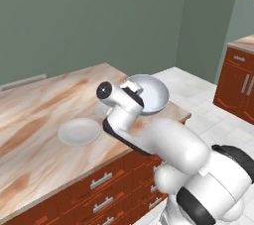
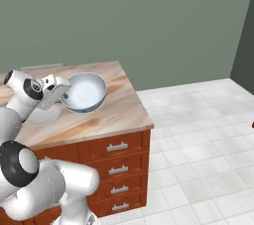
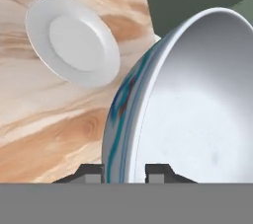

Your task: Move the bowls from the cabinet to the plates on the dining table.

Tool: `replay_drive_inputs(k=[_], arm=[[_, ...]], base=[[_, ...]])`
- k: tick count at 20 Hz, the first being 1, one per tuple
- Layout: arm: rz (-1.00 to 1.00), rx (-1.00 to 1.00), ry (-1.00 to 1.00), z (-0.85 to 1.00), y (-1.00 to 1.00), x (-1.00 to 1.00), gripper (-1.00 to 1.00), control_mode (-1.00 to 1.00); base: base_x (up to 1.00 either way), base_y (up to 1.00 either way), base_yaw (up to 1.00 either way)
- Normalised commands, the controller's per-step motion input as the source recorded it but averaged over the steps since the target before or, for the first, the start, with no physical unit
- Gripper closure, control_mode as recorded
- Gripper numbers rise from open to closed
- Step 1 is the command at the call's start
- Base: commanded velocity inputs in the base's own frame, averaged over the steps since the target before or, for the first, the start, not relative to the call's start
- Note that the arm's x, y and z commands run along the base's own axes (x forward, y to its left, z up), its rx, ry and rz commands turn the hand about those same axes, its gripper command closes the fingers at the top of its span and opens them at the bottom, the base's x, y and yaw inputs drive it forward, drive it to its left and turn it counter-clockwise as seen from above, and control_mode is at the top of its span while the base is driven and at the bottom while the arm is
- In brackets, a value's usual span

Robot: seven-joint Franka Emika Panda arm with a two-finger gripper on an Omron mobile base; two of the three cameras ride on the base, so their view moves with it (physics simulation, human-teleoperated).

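My gripper [image 3: 126, 171] is shut on the rim of a pale bowl [image 3: 188, 104] with a blue-green band on its outside. It holds the bowl tilted above the dining table [image 1: 39, 115]. The same bowl [image 1: 146, 94] hangs over the table's right end, with the gripper [image 1: 135, 91] at its left rim. From the other side, the bowl [image 2: 85, 91] faces the camera and the gripper [image 2: 62, 90] clamps its left edge. One white plate [image 1: 79, 131] lies flat on the table, left of the arm. A second plate lies partly behind the arm. The cabinet is out of view.
The table's drawers [image 2: 118, 147] with grey handles face the tiled floor [image 2: 198, 135]. Red-brown lower cabinets [image 1: 238, 85] stand across the floor at the right. A grey-green wall [image 1: 99, 16] runs behind the table.
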Motion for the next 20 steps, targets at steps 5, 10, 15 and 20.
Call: replay_drive_inputs(k=[5, 10, 15, 20], arm=[[0.03, -0.37, 0.13, -0.23, 0.16, 0.49, 1.0, -1.0], [0.02, -0.38, 0.07, -0.16, 0.21, 0.37, 1.0, -1.0], [0.04, -0.19, 0.02, -0.15, 0.3, 0.2, 1.0, -1.0], [0.07, 0.0, 0.0, -0.12, 0.22, 0.04, 1.0, -1.0]], base=[[0.0, 0.0, 0.0], [0.0, 0.0, 0.0], [0.0, 0.0, 0.0], [0.0, 0.0, 0.0]])
